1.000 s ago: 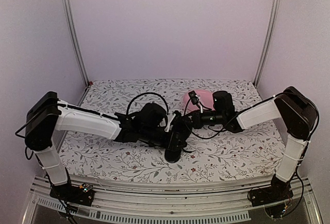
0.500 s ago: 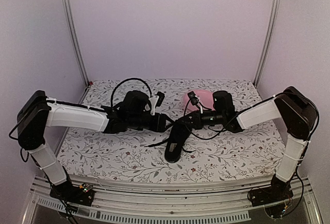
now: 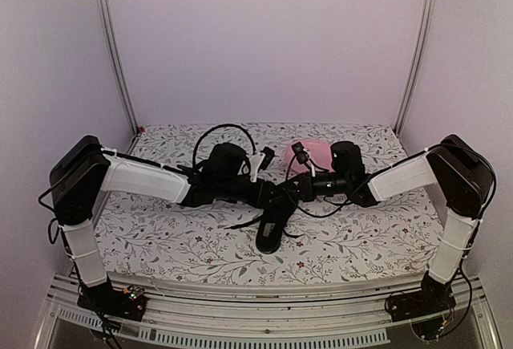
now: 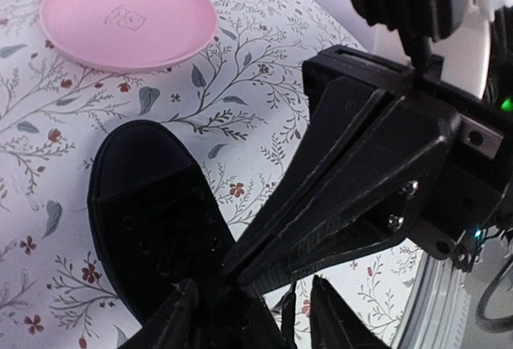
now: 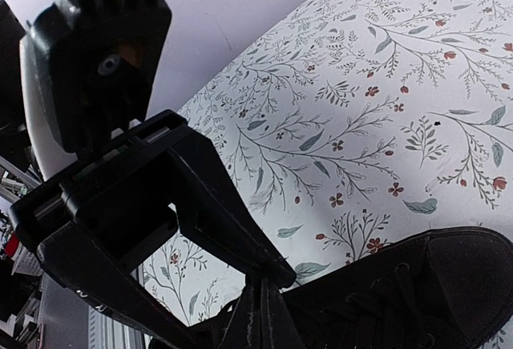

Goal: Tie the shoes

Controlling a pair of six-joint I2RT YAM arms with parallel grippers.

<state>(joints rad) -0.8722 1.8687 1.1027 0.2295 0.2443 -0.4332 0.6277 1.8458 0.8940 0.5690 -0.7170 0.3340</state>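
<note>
1 shoe (image 3: 271, 229); 1 pink plate (image 3: 317, 153); L gripper (image 3: 268, 196), R gripper (image 3: 290, 192): 2.

No text is readable; the pink plate (image 4: 80, 24) bears one illegible mark.

The shoe (image 4: 152, 204) looks to be of matt black cloth, a little rough, while the pink plate (image 4: 128, 16) is smooth with a soft gloss, like plastic. The flowered table cover (image 5: 361, 84) is matt and flat. The right gripper (image 5: 258, 313) is of dull black hard plastic, and the left arm's white shell (image 3: 148, 180) is smooth and slightly shiny.
</note>
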